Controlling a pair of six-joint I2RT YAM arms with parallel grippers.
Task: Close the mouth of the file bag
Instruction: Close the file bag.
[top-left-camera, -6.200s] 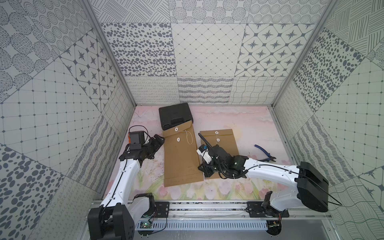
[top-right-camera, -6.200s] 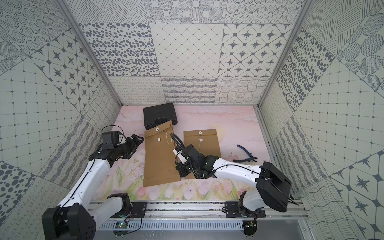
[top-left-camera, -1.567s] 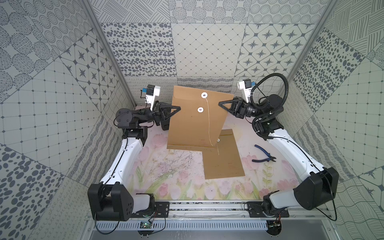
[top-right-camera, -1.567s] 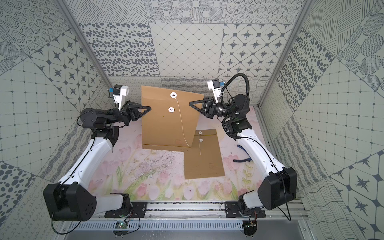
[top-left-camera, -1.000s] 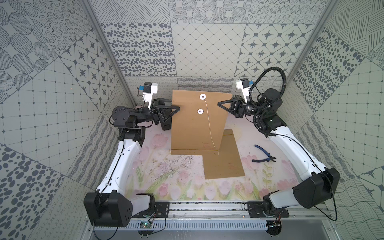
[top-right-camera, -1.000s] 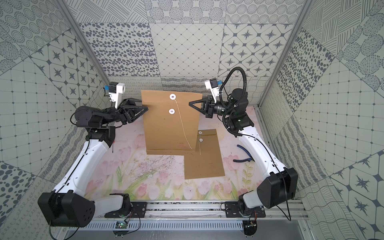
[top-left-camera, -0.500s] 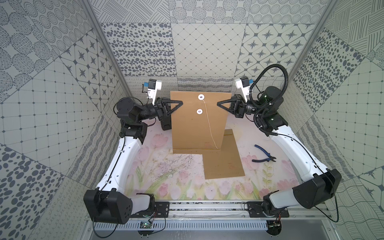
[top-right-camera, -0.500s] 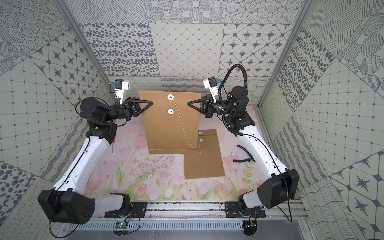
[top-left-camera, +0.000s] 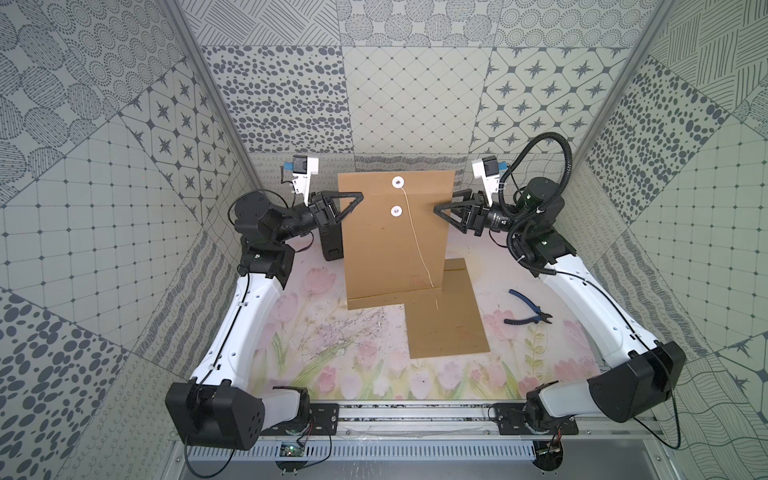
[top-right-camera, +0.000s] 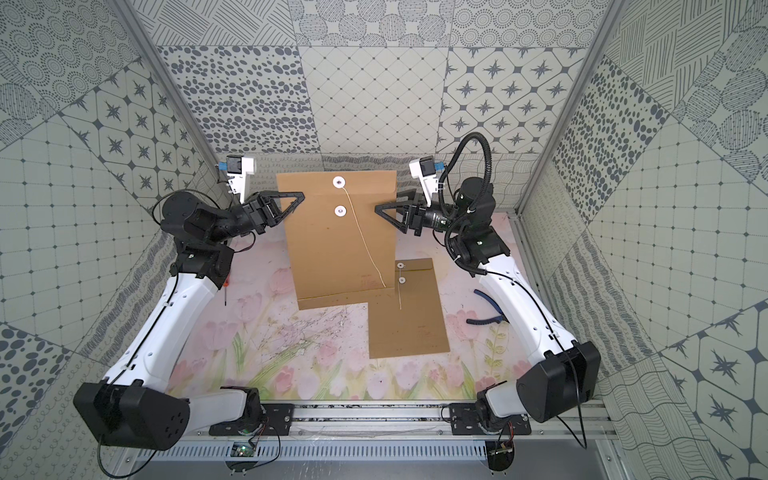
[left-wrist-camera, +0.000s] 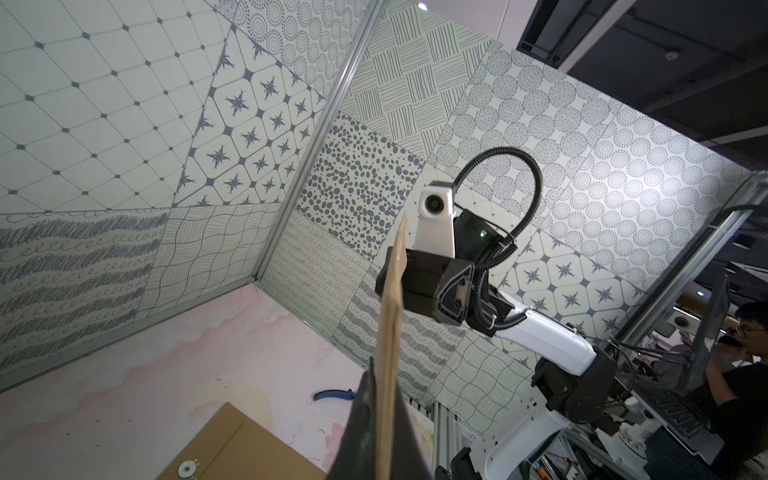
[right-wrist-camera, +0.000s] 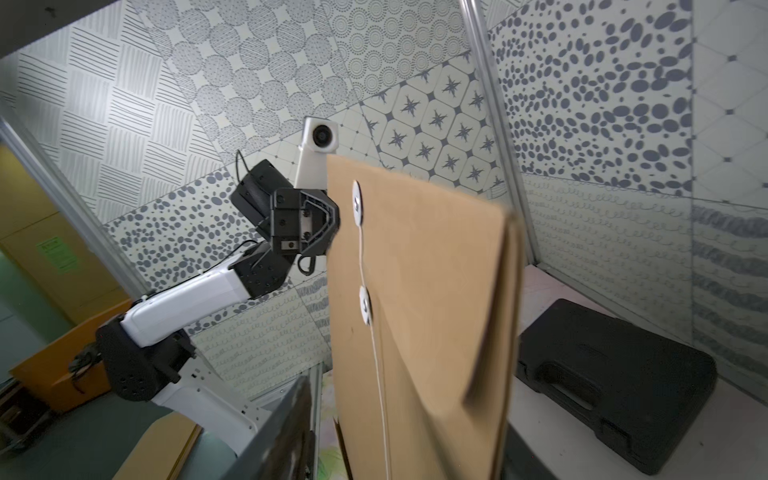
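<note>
The file bag (top-left-camera: 395, 241) (top-right-camera: 340, 241) is a brown paper envelope held upright in the air above the table's back. My left gripper (top-left-camera: 360, 194) (top-right-camera: 302, 194) is shut on its left edge, seen edge-on in the left wrist view (left-wrist-camera: 392, 311). My right gripper (top-left-camera: 435, 210) (top-right-camera: 376, 210) is at the right edge with jaws apart, one finger (right-wrist-camera: 286, 428) standing clear of the paper (right-wrist-camera: 424, 291). A white string (top-left-camera: 415, 245) hangs loose from the upper button (top-left-camera: 397, 181) past the lower button (top-left-camera: 395, 211).
A second brown envelope (top-left-camera: 449, 324) (top-right-camera: 409, 324) lies flat on the table under and right of the held one. Blue-handled pliers (top-left-camera: 525, 313) (top-right-camera: 486, 309) lie to the right. A black case (top-left-camera: 330, 245) (right-wrist-camera: 615, 382) sits at the back behind the bag.
My left gripper has closed on the bag's left edge. My right gripper has opened and let go of the right edge. The bag now hangs a little more askew.
</note>
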